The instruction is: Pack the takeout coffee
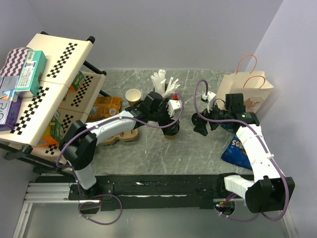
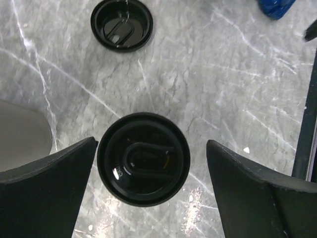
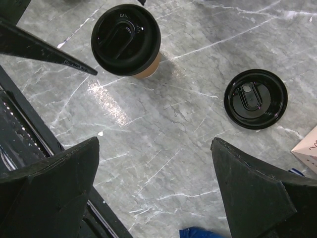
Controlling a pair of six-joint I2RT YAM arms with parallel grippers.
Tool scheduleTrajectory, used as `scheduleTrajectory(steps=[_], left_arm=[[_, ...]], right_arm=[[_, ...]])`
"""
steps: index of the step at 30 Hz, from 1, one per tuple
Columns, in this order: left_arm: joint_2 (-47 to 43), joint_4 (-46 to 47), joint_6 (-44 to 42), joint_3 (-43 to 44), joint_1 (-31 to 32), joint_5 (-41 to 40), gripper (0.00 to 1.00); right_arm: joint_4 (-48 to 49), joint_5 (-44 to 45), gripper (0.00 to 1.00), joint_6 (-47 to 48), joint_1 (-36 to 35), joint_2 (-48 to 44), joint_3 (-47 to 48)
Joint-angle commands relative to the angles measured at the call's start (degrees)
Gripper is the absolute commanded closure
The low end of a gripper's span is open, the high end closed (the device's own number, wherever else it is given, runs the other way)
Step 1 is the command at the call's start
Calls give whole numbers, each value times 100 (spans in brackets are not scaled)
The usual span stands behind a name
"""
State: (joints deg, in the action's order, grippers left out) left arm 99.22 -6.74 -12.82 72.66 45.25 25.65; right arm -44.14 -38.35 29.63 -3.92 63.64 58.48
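Left gripper (image 2: 151,143), jaws spread wide, straddles a lidded coffee cup (image 2: 143,158) standing mid-table on the marble table (image 2: 237,74). Right gripper (image 3: 154,141), jaws wide and empty, hovers just beside it, near a loose black lid (image 3: 255,99). Beyond, an unlidded cup (image 1: 133,96) stands upright near white sticks (image 1: 163,82).

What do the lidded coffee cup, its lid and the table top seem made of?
The lid looks like glossy black plastic: sharp highlights. The coffee cup under it seems matte brown paper. The table top looks like grey marble or a marble-print laminate: white veins, mild sheen.
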Motion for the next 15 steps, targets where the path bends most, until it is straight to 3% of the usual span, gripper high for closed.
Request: scheduleTrajectory(steps=[1,15], left_arm=[[97,-117,-19,248,-52,-96,1],[194,-240,-115,143,-52,89,6]], right_arm=[[125,-15,0,-18,-21,-44,-29],[186,12,0,-27,-12,-62,-126]])
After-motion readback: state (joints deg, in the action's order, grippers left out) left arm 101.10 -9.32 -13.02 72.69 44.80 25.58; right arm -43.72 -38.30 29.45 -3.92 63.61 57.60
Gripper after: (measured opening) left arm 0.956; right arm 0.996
